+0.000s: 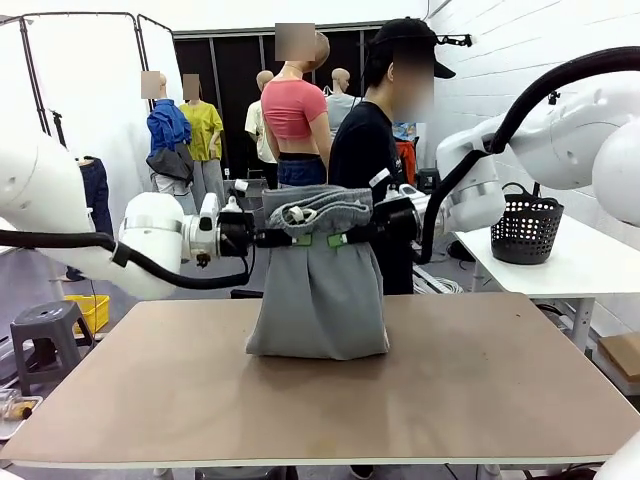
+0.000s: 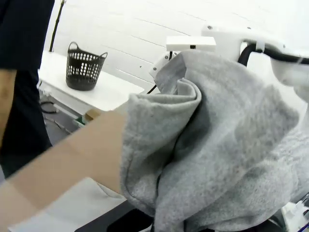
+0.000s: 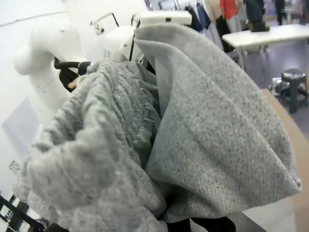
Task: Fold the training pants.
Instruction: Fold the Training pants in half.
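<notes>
The training pants (image 1: pixel 318 290) are light grey jersey and hang bunched over the middle of the brown table (image 1: pixel 470 380). Their lower end rests on the tabletop. The gathered waistband and white drawstring lie folded over the top. My left gripper (image 1: pixel 296 240) is shut on the upper left edge. My right gripper (image 1: pixel 340 239) is shut on the upper right edge, close beside the left. Grey cloth of the training pants (image 2: pixel 222 145) covers the fingers in the left wrist view. The training pants (image 3: pixel 193 140) likewise hide the fingers in the right wrist view.
A person (image 1: pixel 372 150) in a black shirt stands just behind the pants at the far edge. A black basket (image 1: pixel 527 228) sits on a white side table at the right, also seen as basket (image 2: pixel 84 66). A grey stool (image 1: pixel 45 330) and yellow crate stand on the floor at the left.
</notes>
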